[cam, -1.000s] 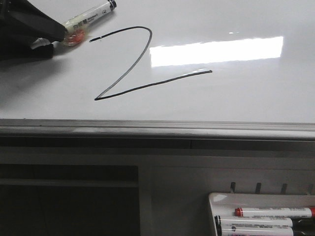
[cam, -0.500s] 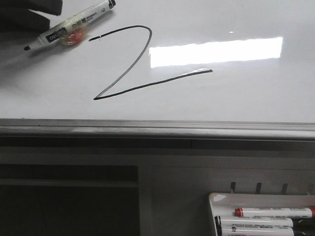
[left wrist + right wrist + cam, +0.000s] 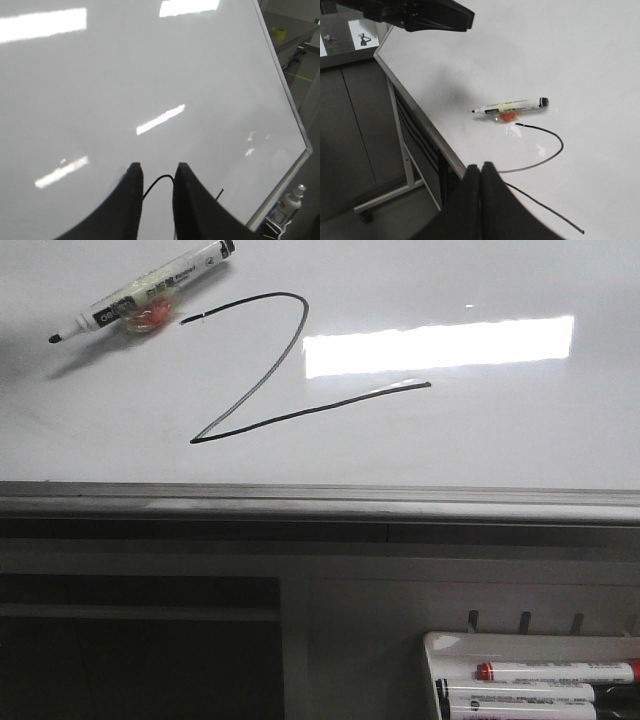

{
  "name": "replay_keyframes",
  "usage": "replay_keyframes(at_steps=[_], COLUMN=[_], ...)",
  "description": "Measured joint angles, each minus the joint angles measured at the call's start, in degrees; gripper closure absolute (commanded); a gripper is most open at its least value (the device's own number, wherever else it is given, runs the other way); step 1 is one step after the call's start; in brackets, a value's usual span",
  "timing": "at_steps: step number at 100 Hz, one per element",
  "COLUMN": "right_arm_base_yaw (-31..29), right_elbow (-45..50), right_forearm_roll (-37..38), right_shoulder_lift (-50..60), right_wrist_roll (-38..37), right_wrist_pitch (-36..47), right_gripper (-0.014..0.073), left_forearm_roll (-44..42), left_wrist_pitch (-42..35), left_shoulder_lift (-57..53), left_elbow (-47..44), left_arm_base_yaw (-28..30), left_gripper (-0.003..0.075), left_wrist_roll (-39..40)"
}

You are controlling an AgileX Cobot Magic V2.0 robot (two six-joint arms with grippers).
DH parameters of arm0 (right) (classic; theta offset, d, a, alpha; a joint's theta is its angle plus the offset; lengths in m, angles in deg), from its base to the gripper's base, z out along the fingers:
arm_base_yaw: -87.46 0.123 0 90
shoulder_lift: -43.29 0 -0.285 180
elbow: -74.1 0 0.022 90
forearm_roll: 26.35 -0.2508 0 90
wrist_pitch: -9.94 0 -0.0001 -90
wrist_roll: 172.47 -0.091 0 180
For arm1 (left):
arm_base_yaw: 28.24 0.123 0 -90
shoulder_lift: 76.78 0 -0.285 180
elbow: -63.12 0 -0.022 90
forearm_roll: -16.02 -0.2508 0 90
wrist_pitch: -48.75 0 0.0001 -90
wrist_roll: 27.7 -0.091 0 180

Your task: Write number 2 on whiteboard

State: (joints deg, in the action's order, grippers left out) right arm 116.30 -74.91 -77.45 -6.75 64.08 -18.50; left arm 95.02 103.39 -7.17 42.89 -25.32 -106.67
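A thin black number 2 [image 3: 262,370] is drawn on the glossy whiteboard [image 3: 500,440]. An uncapped white marker [image 3: 140,295] lies loose on the board just left of the 2's top stroke, resting on a red lump in clear plastic. Neither gripper shows in the front view. In the left wrist view my left gripper [image 3: 156,167] hangs open over the board with nothing in it, and a piece of the black stroke [image 3: 157,181] shows in the gap. My right gripper [image 3: 480,167] is shut and empty, off the board's edge, looking at the marker [image 3: 512,106] and the 2 [image 3: 562,145].
The board's grey metal bottom edge [image 3: 300,502] runs across the front view. Below it at the right a small white tray [image 3: 450,645] holds one red-capped marker and black-capped ones. The left arm [image 3: 415,12] hangs above the board's far corner. Grey cabinets stand below.
My left gripper let go of the marker and pulled back out of the front view to the upper left. The marker now lies alone on the board.
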Motion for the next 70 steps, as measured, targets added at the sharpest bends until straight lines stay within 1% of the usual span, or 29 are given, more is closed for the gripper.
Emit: replay_keyframes(at_steps=[8, 19, 33, 52, 59, 70], right_arm_base_yaw=[0.0, 0.0, 0.0, 0.0, 0.0, 0.0], right_elbow=[0.8, 3.5, 9.7, 20.7, 24.3, 28.2], right_forearm_roll=[0.0, 1.2, 2.4, 2.7, 2.7, 2.7], right_shoulder_lift=[1.8, 5.6, 12.8, 22.9, 26.3, 30.4], right_wrist_roll=[0.8, 1.2, 1.3, 1.3, 1.4, 1.4], right_wrist_pitch=[1.4, 4.8, 12.3, 22.7, 24.4, 25.0], right_gripper=[0.0664, 0.0664, 0.0664, 0.0664, 0.0664, 0.0664], left_forearm_roll=[-3.6, -9.2, -16.2, -17.7, -17.3, -17.0], left_wrist_pitch=[-1.5, -3.6, -8.7, -16.1, -18.6, -21.3], left_shoulder_lift=[-5.2, -12.2, -20.4, -33.0, -38.1, -44.9], left_elbow=[0.0, -1.3, -5.9, -16.7, -20.9, -26.6], left_arm_base_yaw=[0.0, 0.0, -0.2, -1.5, -1.9, -2.3], left_gripper=[0.0711, 0.0714, 0.0714, 0.0714, 0.0714, 0.0714], left_wrist_roll=[1.5, 3.9, 7.0, 8.2, 8.2, 8.2])
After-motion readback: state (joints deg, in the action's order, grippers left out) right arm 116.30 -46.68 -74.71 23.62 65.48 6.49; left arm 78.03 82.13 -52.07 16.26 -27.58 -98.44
